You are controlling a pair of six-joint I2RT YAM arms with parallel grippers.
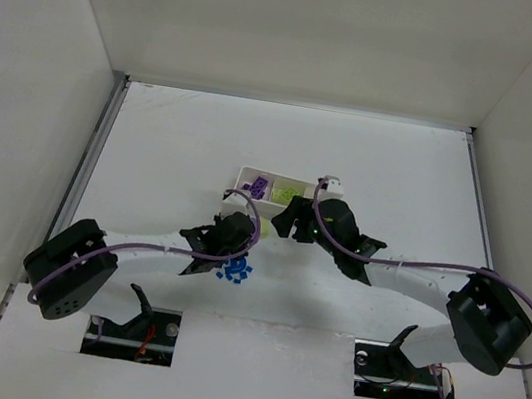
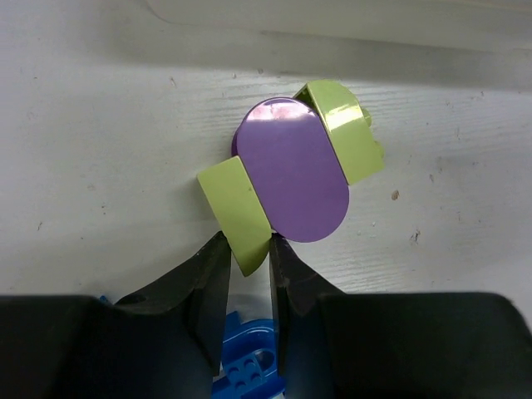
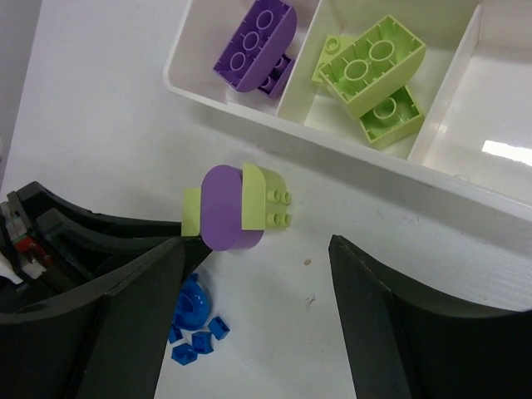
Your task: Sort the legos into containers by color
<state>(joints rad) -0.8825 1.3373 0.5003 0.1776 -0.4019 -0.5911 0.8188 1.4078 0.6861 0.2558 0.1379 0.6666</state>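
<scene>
A stuck stack of a purple brick [image 2: 293, 170] between two yellow-green bricks [image 2: 239, 212] sits just in front of the white tray [image 3: 249, 104]. My left gripper [image 2: 247, 245] is shut on the near yellow-green brick's end. The stack also shows in the right wrist view [image 3: 235, 208]. My right gripper [image 3: 256, 249] is open and hovers just to the right of the stack, touching nothing. The tray's left compartment holds purple bricks [image 3: 253, 41], the middle one holds yellow-green bricks [image 3: 374, 71], and the right one [image 3: 499, 108] looks bare. In the top view both grippers, left [image 1: 222, 243] and right [image 1: 293, 219], meet by the tray [image 1: 250, 172].
Several tiny blue pieces [image 3: 195, 328] and a blue ring-shaped piece [image 2: 249, 366] lie on the table under and in front of my left gripper, also seen from above [image 1: 234, 272]. White walls enclose the table on three sides.
</scene>
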